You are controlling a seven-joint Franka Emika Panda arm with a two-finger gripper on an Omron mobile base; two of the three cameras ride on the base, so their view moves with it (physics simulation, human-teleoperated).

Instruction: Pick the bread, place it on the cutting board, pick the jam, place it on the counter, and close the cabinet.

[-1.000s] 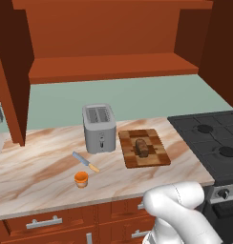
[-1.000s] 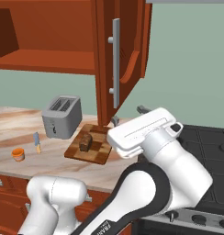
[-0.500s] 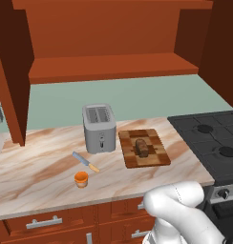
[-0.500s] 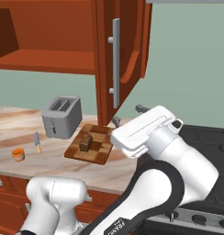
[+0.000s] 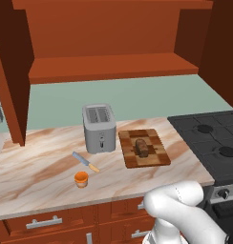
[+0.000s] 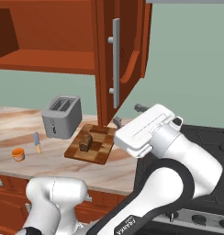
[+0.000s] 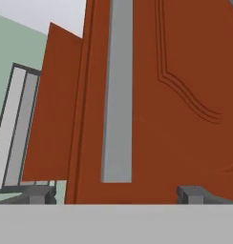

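One bread, a small dark rounded loaf, lies on one checkered wooden board at the right of the marbled stone bench; one squat orange jam stands on the bench near the front edge, left of the board, just near of one knife; one boxy grey toaster with two slots stands far of it, beside the board; the wooden cabinet has both panelled doors open, one bare shelf, and a long grey bar handle on the right door; the hand has its fingers spread wide, holding nothing, just beside the right door's lower edge, the handle close ahead.
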